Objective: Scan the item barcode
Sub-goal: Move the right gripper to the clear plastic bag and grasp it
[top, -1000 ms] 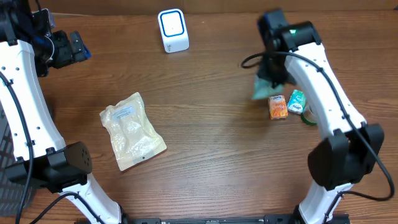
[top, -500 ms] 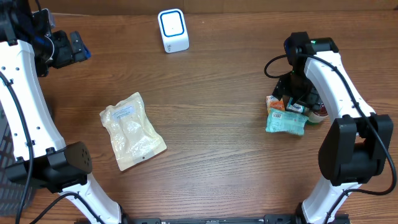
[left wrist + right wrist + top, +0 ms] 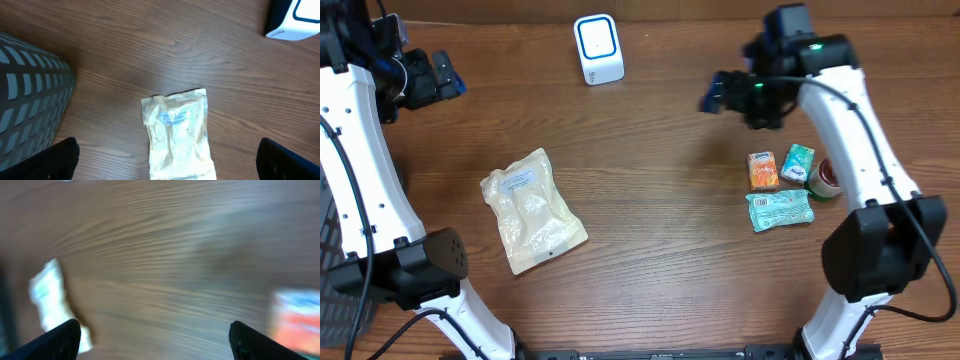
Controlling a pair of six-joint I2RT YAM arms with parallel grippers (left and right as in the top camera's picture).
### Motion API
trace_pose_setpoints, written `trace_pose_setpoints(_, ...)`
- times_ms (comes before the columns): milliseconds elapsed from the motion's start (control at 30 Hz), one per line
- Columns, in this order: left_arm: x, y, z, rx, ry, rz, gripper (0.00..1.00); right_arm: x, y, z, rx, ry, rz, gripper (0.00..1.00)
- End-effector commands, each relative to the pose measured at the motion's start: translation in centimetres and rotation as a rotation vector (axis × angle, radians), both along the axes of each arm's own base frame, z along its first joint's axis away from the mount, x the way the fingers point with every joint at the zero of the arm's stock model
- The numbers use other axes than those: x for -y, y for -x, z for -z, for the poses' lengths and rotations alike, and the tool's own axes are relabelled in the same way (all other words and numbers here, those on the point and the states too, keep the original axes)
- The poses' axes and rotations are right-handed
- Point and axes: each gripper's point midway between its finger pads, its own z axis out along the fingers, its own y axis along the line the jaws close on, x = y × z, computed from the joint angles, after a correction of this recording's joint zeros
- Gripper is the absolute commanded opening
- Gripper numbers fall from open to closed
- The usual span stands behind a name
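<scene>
My right pincer (image 3: 717, 96) hangs open and empty above bare wood, blurred with motion and pointing toward the middle of the table. A second ago it was closed on the flat teal plastic packet (image 3: 780, 211). It has since let go, and the packet lies flat at the near edge of the cluster on my right. Just beyond it are the small orange carton (image 3: 764, 170), the small green carton (image 3: 798, 162) and a red-and-white round thing (image 3: 825, 178) that I cannot make out.

I take that to mean the teal packet is finished and sorted. The item still to be scanned would then be the cream vacuum-sealed pouch (image 3: 532, 208). It lies alone left of centre with its printed label facing up, well apart from both of my arms. The white scanner block with the blue ring (image 3: 598, 48) stands at the far edge, between the pouch and my right pincer.

My left pincer (image 3: 438, 78) is spread wide and holds nothing, up in the far left corner. From its wrist view the pouch sits below it and a grey mesh basket (image 3: 27, 95) is off to the side.

The surface is a dark brown wood-grain tabletop (image 3: 660, 250), matte and otherwise bare. The only part of the room I can see is a brown strip beyond the far edge.
</scene>
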Motion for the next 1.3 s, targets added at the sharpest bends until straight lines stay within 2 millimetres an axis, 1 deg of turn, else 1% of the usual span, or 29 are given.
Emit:
trace_pose_setpoints(0, 0.2, -0.1, 0.0, -0.002, -0.008, 0.020, 1.00, -6.6, 2.4, -0.3, 0.009, -0.119, -0.192, 0.92)
trace_pose_setpoints(167, 0.2, -0.1, 0.0, -0.002, -0.008, 0.020, 1.00, -14.7, 5.6, 2.7, 0.012, -0.125, -0.382, 0.92)
trace_pose_setpoints(267, 0.2, -0.1, 0.0, -0.002, -0.008, 0.020, 1.00, -18.7, 7.5, 5.0, -0.006, -0.122, -0.451, 0.87)
trace_pose_setpoints(367, 0.2, -0.1, 0.0, -0.002, -0.008, 0.020, 1.00, -22.0, 9.3, 7.4, -0.017, -0.119, -0.527, 0.84)
trace_pose_setpoints(500, 0.2, -0.1, 0.0, -0.002, -0.008, 0.020, 1.00, -25.2, 11.5, 10.6, -0.033, -0.112, -0.604, 0.85)
trace_pose_setpoints(600, 0.2, -0.1, 0.0, -0.001, -0.008, 0.020, 0.99, -26.3, 12.3, 12.8, -0.033, -0.083, -0.632, 0.85)
trace_pose_setpoints(700, 0.2, -0.1, 0.0, -0.001, -0.008, 0.020, 1.00, -27.2, 12.7, 14.3, -0.031, -0.075, -0.648, 0.82)
trace_pose_setpoints(767, 0.2, -0.1, 0.0, -0.002, -0.008, 0.020, 0.99, -27.7, 12.8, 14.7, -0.020, -0.080, -0.657, 0.80)
trace_pose_setpoints(833, 0.2, -0.1, 0.0, -0.001, -0.008, 0.020, 1.00, -28.3, 12.7, 14.7, 0.001, -0.092, -0.665, 0.79)
trace_pose_setpoints(933, 0.2, -0.1, 0.0, -0.001, -0.008, 0.020, 0.99, -29.1, 12.7, 14.6, 0.027, -0.106, -0.674, 0.69)
trace_pose_setpoints(1067, 0.2, -0.1, 0.0, -0.001, -0.008, 0.020, 1.00, -29.7, 13.3, 14.6, 0.039, -0.105, -0.691, 0.56)
trace_pose_setpoints(1133, 0.2, -0.1, 0.0, -0.002, -0.008, 0.020, 0.99, -30.0, 13.7, 14.9, 0.047, -0.095, -0.698, 0.54)
trace_pose_setpoints(1267, 0.2, -0.1, 0.0, -0.002, -0.008, 0.020, 1.00, -30.0, 14.4, 15.9, 0.045, -0.077, -0.698, 0.47)
